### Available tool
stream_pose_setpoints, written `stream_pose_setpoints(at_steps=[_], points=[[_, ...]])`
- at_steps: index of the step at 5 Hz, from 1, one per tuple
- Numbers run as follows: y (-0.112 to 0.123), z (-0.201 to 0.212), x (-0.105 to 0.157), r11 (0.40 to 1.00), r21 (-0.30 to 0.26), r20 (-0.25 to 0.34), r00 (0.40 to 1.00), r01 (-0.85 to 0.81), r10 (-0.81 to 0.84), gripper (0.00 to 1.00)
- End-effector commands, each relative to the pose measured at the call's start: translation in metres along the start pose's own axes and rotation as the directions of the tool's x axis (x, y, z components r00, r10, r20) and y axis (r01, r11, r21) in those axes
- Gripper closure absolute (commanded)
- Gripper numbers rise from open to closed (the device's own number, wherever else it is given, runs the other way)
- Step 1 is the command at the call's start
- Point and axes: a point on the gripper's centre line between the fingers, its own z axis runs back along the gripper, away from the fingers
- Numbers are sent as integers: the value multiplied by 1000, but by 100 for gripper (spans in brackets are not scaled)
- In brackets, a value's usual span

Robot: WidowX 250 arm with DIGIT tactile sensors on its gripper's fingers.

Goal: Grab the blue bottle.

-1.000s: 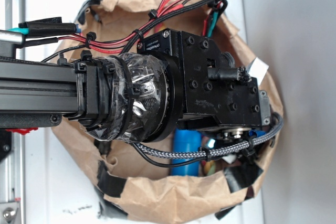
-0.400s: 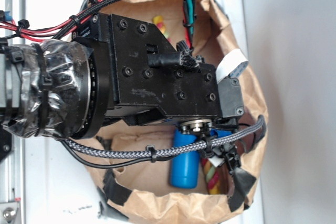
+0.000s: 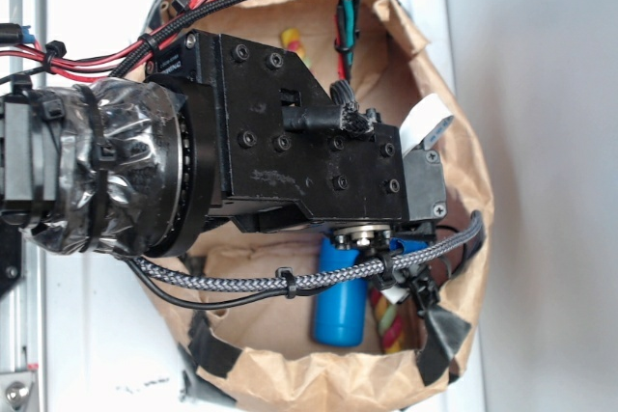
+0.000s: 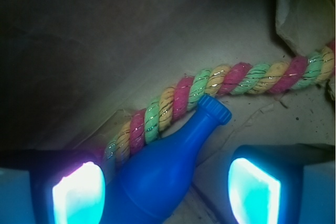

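The blue bottle (image 4: 157, 174) lies on its side on the brown paper floor of a bag, cap (image 4: 214, 109) pointing up and right in the wrist view. My gripper (image 4: 167, 195) is open, its glowing pads (image 4: 79, 195) on either side of the bottle's body. The bottle sits closer to the left pad, and a gap shows before the right one. In the exterior view the bottle (image 3: 340, 306) shows below the black gripper housing (image 3: 309, 156), partly hidden by it and a braided cable.
A red-yellow-green braided rope (image 4: 210, 90) runs diagonally behind the bottle, touching its neck; its ends (image 3: 388, 320) show in the exterior view. The brown paper bag's (image 3: 290, 373) crumpled walls surround the gripper closely. A braided cable (image 3: 290, 282) crosses above the bottle.
The arm has moved left and risen over the last second. The bottle and rope now show more fully below the housing. Little has shifted in the last half second.
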Motion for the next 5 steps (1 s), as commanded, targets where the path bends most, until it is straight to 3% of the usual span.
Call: stream_pose_setpoints(at_steps=[1,2,3,5], points=[[-2,16,13,982,-99,100,980,-161,170,0],[-3,16,-8,964,-98,174,950,-246,260,0],[-7,13,-23,968,-94,167,955,-233,246,0],[-21,-5,-24,976,-77,120,970,-202,210,0]])
